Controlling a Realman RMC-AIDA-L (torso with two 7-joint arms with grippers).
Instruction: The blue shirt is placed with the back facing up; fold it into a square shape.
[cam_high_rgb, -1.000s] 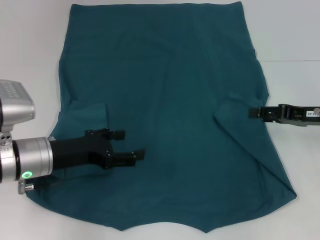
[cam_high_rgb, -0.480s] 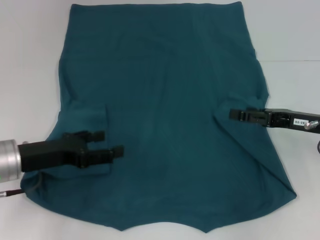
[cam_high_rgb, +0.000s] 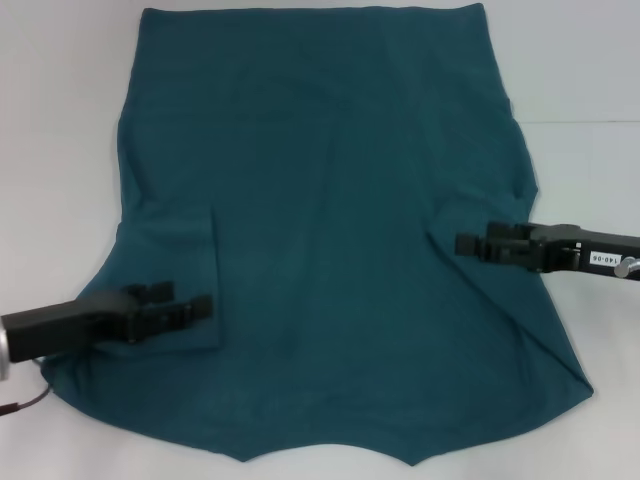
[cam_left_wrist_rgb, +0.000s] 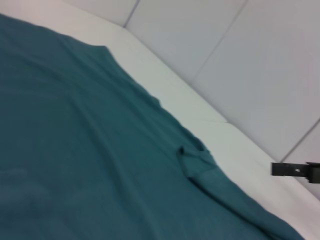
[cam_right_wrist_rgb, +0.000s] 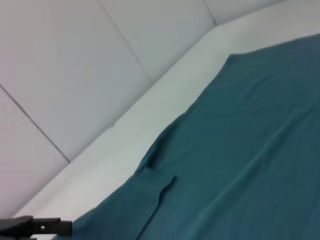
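Blue shirt (cam_high_rgb: 340, 230): lay spread flat and plain side up over most of the white table (cam_high_rgb: 590, 60), hem toward the far edge, both sleeves folded inward onto the body.
Left gripper (cam_high_rgb: 190, 308): hovered low over the folded left sleeve near the table's left edge, fingers wide open, grasping nothing.
Right gripper (cam_high_rgb: 468, 243): reached in from the table's right edge to the folded right sleeve, its tip over the crease; the fingers were wide open.
Left sleeve fold (cam_high_rgb: 190, 270): flap lay flat against the body.
Right sleeve fold (cam_high_rgb: 500, 290): long diagonal crease toward the near right corner.
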